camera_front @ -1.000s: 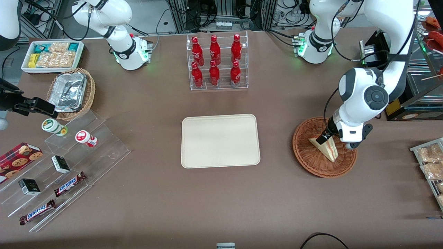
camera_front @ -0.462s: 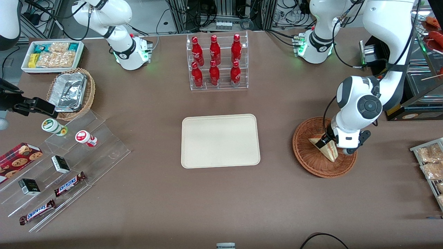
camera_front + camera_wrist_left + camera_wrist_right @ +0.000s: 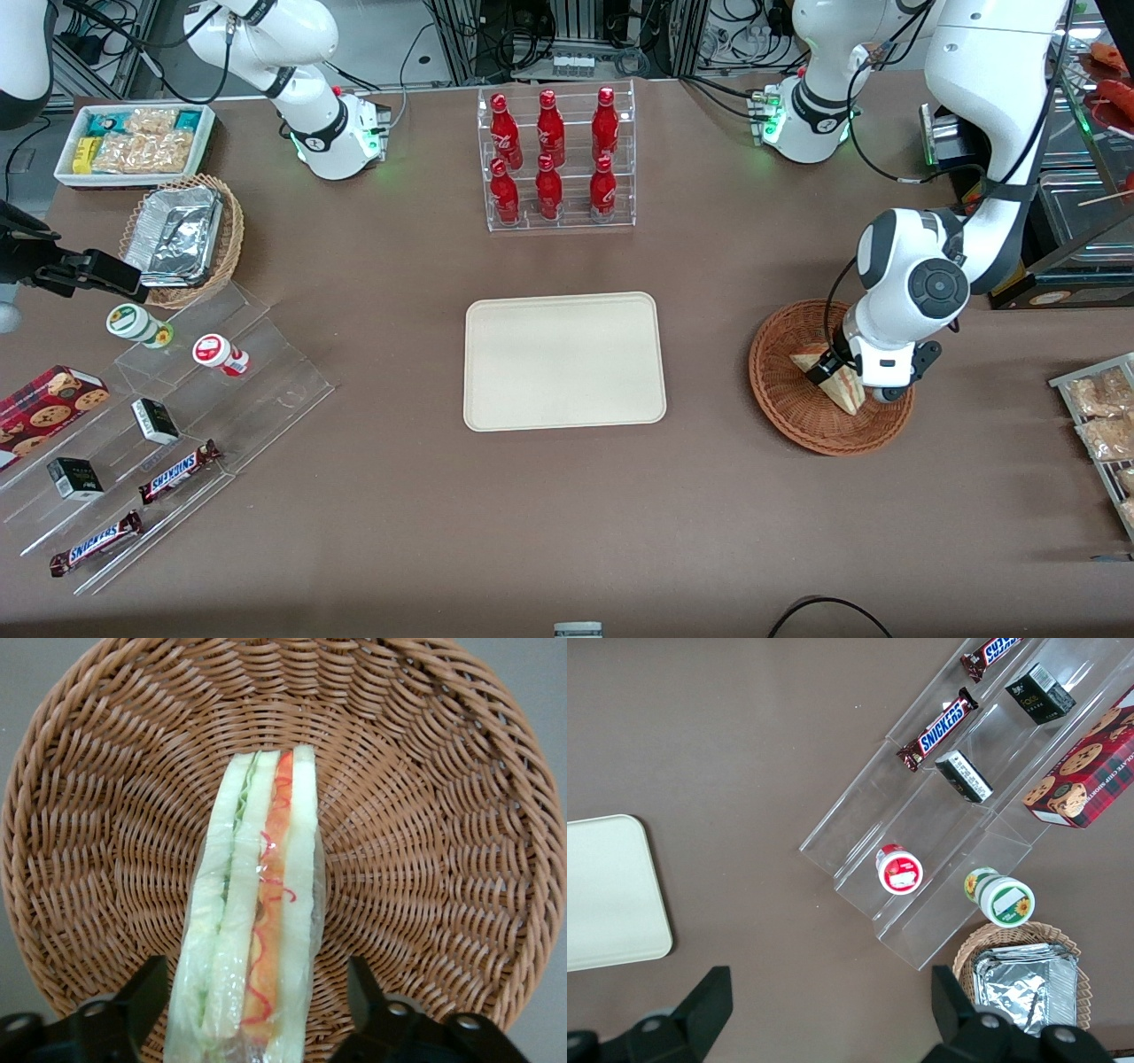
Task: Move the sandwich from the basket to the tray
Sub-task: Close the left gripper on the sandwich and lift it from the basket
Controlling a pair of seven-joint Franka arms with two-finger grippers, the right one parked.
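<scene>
Grasp stage. The gripper (image 3: 257, 1010) was still coming down above the basket (image 3: 784, 399), its fingers (image 3: 133, 1001) spread wide on either side of the sandwich (image 3: 252, 904) without touching it (wedge lying in the basket, cut edge up). Next, the fingers probably needed closing before a lift toward the tray (image 3: 564, 361).

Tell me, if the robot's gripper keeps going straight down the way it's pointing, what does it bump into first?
Probably the sandwich. The gripper hangs over the basket, open, with one finger on each side of the sandwich. How close it is, I can't quite tell.
</scene>
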